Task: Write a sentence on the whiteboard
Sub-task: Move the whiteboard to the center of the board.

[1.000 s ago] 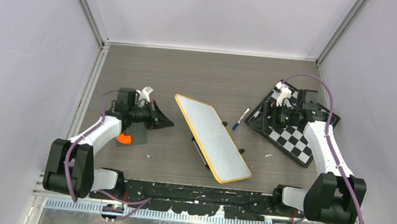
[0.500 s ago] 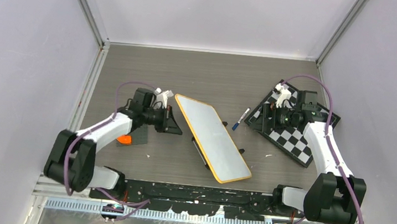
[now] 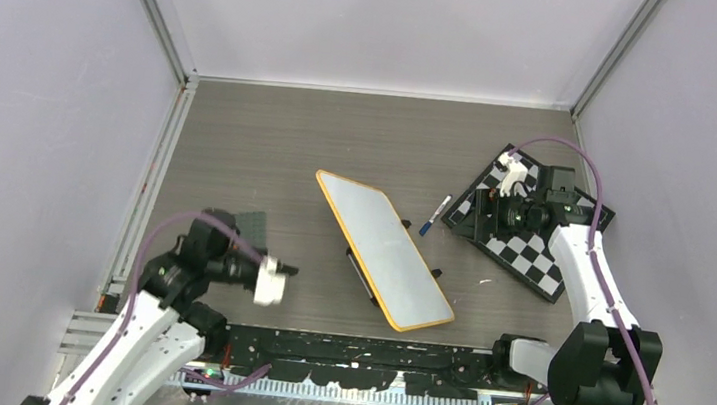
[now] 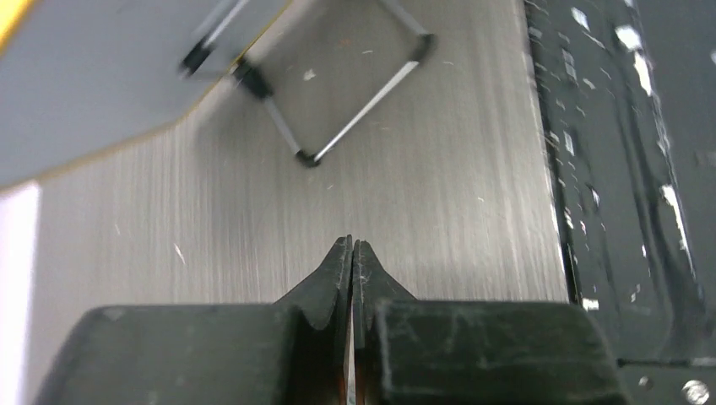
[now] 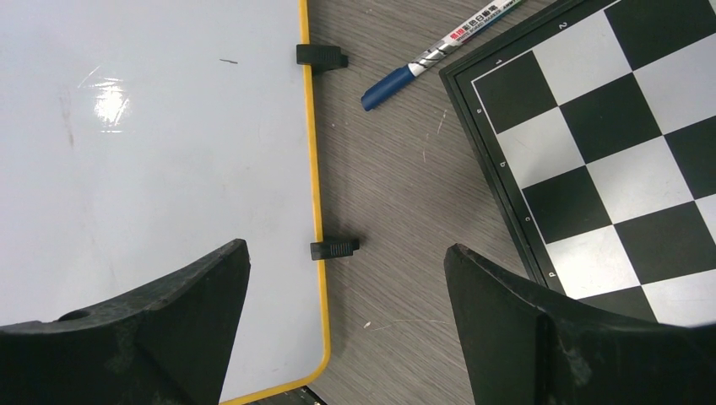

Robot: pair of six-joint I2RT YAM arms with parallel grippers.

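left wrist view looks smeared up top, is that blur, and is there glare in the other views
Left wrist: yes, the whiteboard edge and the black wire frame by it are streaked, the shut jaws sharp. Right wrist: crisp, one bright glare spot on the board. Top external: only the left arm is smeared, near its wrist.

- We see the left arm (image 3: pixel 134 340) and the right arm (image 3: pixel 583 271) built of white shells between bulky black joints.
- We see a purple cable (image 3: pixel 562 140) looping along each arm.
- We see a white block (image 3: pixel 269 281) by the left wrist.
- We see scuffed black left fingers (image 4: pixel 325 291) tapering to points, and broad matte black right fingers (image 5: pixel 160 321).
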